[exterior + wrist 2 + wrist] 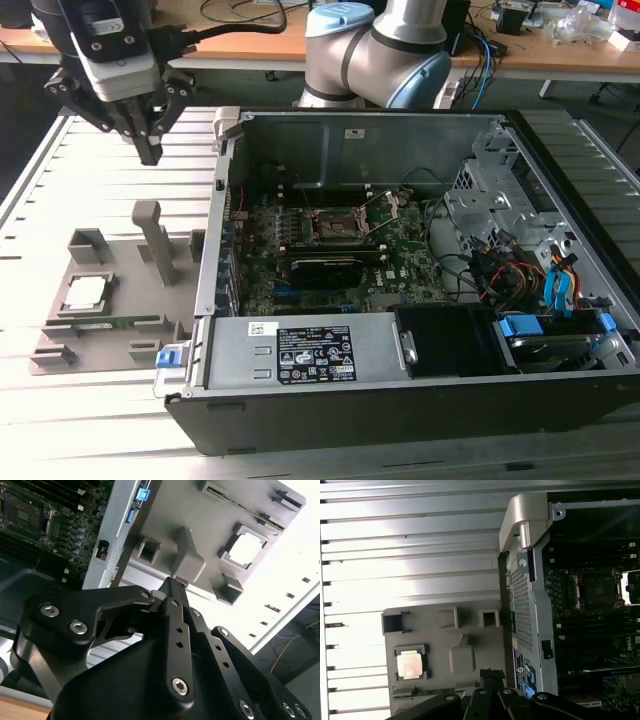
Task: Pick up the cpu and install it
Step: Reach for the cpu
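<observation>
The cpu (85, 292) is a small silver-topped square chip lying flat in a recess of the grey holder tray (120, 350), at the exterior view's left. In both wrist views the cpu (410, 665) (247, 547) sits bare in that recess. My gripper (150, 152) hangs in the air well above the tray's far side, fingers drawn together to a point and holding nothing. The black socket (335, 225) with its metal frame stands open on the motherboard inside the case.
A long green memory stick (125, 322) lies in a slot beside the cpu. A tall grey post (150, 235) rises from the tray under my gripper. The open computer case wall (213, 260) borders the tray. The arm's base (370, 50) stands behind the case.
</observation>
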### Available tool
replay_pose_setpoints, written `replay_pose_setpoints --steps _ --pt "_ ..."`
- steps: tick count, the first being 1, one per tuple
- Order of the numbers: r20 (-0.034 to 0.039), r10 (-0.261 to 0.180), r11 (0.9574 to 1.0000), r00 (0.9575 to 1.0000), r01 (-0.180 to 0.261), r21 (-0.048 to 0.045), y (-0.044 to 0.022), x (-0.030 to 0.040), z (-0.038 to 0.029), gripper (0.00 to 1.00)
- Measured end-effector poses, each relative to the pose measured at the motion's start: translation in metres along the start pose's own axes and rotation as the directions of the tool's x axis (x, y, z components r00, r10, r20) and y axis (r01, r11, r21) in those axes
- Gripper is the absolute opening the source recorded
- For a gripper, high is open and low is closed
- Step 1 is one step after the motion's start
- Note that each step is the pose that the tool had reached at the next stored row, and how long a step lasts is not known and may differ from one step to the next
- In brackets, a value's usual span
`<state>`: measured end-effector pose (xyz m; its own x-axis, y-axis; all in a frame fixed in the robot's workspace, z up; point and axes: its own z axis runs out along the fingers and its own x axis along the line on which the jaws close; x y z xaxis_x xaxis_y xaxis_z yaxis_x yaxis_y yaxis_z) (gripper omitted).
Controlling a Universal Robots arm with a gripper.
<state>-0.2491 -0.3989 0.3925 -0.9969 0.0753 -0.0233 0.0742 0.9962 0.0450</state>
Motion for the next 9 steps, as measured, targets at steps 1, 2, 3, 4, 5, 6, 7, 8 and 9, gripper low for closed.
replay_pose_setpoints --steps 1,2,3,4,5,6,7,8,9 --pt "0.0000 0.000 1.0000 1.0000 0.000 0.0000 -0.0001 0.0018 0.0000 0.11" --pt "0.0000 0.000 1.0000 1.0000 0.000 0.0000 -0.0004 0.0048 0.0000 0.11" --pt "0.0001 0.000 1.0000 1.0000 0.000 0.0000 -0.0007 0.0100 -0.0001 0.11" --pt "0.0001 0.000 1.0000 1.0000 0.000 0.0000 -0.0010 0.0130 -0.0001 0.11" --pt "0.0000 0.000 1.0000 1.0000 0.000 0.0000 -0.0011 0.0147 -0.0001 0.11" --pt "0.0001 0.000 1.0000 1.0000 0.000 0.0000 -0.0012 0.0162 -0.0001 0.11" --pt "0.0000 0.000 1.0000 1.0000 0.000 0.0000 -0.0013 0.0176 -0.0002 0.11" --pt "0.0001 0.000 1.0000 1.0000 0.000 0.0000 -0.0014 0.0188 -0.0001 0.11" --pt "0.0000 0.000 1.0000 1.0000 0.000 0.0000 -0.0017 0.0227 -0.0002 0.11"
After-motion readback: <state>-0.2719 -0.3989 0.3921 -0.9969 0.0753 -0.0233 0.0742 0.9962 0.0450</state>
